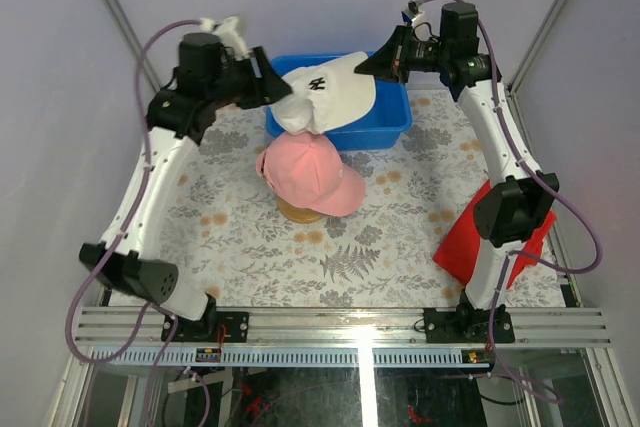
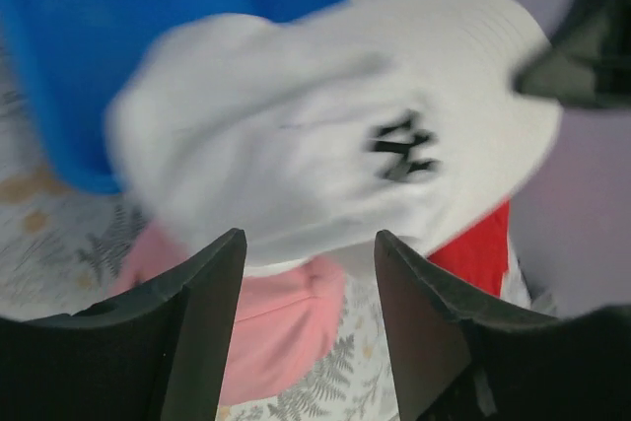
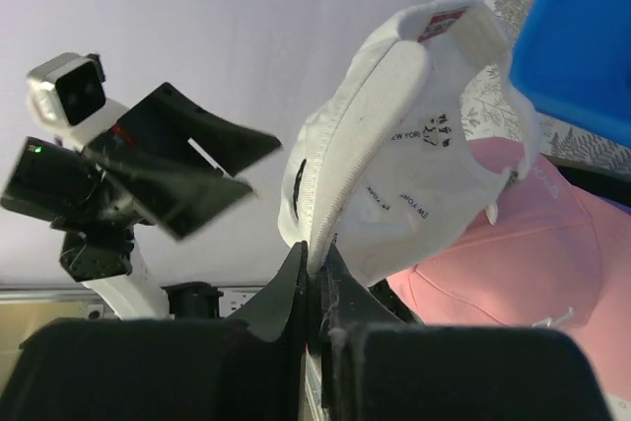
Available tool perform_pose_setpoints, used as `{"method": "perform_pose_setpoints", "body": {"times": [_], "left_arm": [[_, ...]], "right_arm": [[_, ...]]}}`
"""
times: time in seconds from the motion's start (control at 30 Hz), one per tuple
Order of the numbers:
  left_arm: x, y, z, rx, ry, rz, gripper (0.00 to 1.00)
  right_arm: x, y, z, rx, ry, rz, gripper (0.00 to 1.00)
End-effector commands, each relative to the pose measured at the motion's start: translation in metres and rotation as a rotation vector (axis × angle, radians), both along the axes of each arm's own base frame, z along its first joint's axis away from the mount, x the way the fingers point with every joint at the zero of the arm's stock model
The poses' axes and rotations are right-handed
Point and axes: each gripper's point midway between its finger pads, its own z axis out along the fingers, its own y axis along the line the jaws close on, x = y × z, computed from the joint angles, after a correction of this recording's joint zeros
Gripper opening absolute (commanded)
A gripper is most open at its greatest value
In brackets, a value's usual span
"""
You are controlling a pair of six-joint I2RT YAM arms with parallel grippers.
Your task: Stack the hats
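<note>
The white hat [image 1: 330, 92] with a black logo hangs in the air over the blue bin's front edge, just behind the pink hat [image 1: 312, 172]. My right gripper [image 1: 366, 64] is shut on its brim edge, as the right wrist view [image 3: 317, 265] shows. My left gripper [image 1: 276, 89] is open at the hat's other side; in the left wrist view [image 2: 308, 268] the hat's crown [image 2: 325, 135] lies just past the fingertips, blurred. The pink hat sits on a round wooden dome [image 1: 298, 212]. It also shows in both wrist views [image 2: 261, 327] [image 3: 532, 273]. The tan, black and lavender hats are out of view.
A blue bin [image 1: 392, 123] stands at the back middle of the fern-patterned table. A flat red cloth [image 1: 470, 247] lies at the right, partly under my right arm.
</note>
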Motion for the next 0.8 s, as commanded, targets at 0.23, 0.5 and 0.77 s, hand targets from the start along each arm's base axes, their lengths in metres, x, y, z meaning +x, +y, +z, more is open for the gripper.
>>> {"method": "perform_pose_setpoints", "body": {"times": [0.23, 0.5, 0.77], "left_arm": [[-0.004, 0.134, 0.004, -0.279, -0.015, 0.539, 0.64], [-0.027, 0.113, -0.081, -0.309, 0.221, 0.436, 0.59], [-0.034, 0.115, -0.154, -0.215, 0.402, 0.354, 0.61]], "right_arm": [[-0.010, -0.026, 0.073, 0.170, -0.177, -0.117, 0.00], [-0.002, -0.030, 0.111, 0.322, -0.199, -0.150, 0.00], [-0.008, -0.036, 0.130, 0.332, -0.221, -0.144, 0.00]]}}
